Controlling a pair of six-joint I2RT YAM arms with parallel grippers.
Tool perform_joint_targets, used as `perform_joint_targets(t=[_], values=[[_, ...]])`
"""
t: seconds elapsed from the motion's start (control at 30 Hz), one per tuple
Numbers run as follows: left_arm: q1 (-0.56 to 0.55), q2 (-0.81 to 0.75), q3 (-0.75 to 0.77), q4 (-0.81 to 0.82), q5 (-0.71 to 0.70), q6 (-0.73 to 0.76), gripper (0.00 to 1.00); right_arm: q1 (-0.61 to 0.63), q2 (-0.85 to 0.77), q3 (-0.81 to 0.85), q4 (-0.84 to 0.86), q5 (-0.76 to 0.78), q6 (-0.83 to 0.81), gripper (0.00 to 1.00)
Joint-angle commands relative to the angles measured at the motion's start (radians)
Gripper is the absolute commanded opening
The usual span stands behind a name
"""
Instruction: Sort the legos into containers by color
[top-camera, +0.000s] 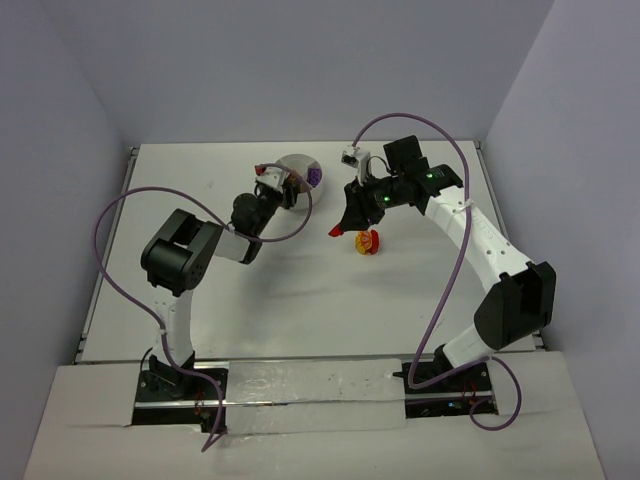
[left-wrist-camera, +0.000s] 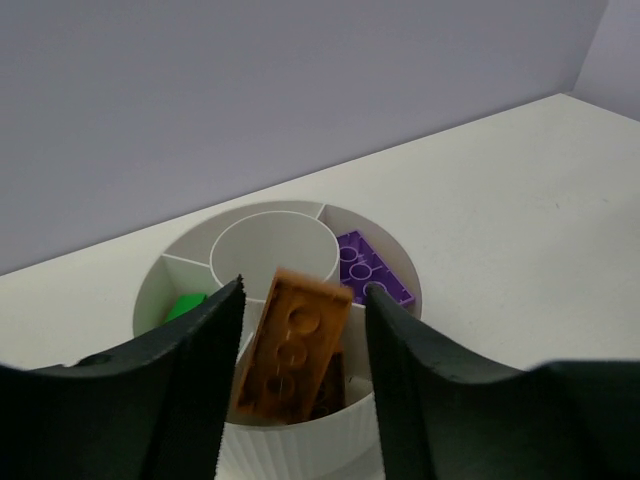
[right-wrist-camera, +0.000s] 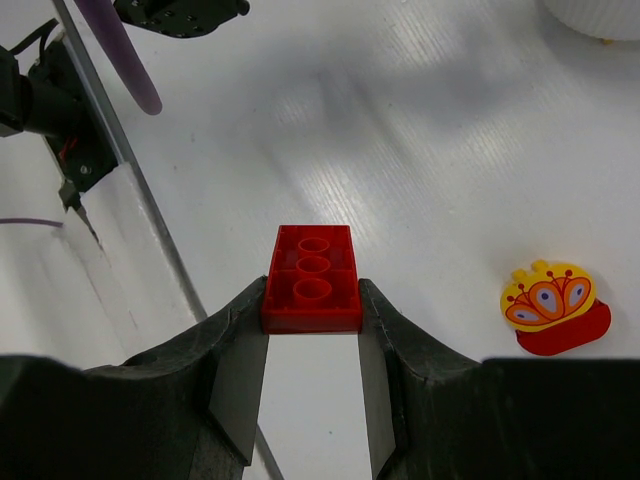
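Your white table (top-camera: 300, 300) carries the round white bowl (left-wrist-camera: 300, 445) at about 12 o'clock in the overhead view, and both arms reach near it. The left gripper (left-wrist-camera: 303, 290) hangs over the bowl's near side, its jaws standing wider than the orange-brown brick (left-wrist-camera: 295, 340) that leans in the 6 o'clock wedge. I cannot tell whether this brick touches the left finger, but it seems to rest in the compartment, not in a grip. The right gripper (right-wrist-camera: 312, 300) is at 5 o'clock from the bowl, apart from it, with its jaws closed tight on a red brick (right-wrist-camera: 312, 275). The centre well (left-wrist-camera: 275, 250) is empty; the purple brick (left-wrist-camera: 372, 272) lies in the 2 o'clock wedge and the green brick (left-wrist-camera: 185, 305) in the 9 o'clock wedge. The yellow-and-red piece (right-wrist-camera: 553, 308) lies on the table, at 4 o'clock of the right gripper in the overhead view. I judge that the step in hand is releasing the orange-brown brick into the bowl. Next you should clear the left gripper away, bring the red brick over a wedge with no other colour, and open only there.
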Motion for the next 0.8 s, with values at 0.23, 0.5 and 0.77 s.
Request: perform_joint_targets(t=[0.23, 0.5, 0.77], values=[[-0.008, -0.095, -0.023, 0.418, -0.015, 0.003, 0.67, -0.007, -0.016, 0.02, 0.017, -0.011, -0.004, 0.0], [0.002, -0.308, -0.13, 0.387, -0.008, 0.109, 0.76, -0.007, 0.0, 0.063, 0.083, 0.092, 0.06, 0.0], [0.161, -0.624, 0.001, -0.501, 0.104, -0.098, 0.99, -0.006, 0.145, 0.284, 0.198, 0.258, 0.191, 0.0]])
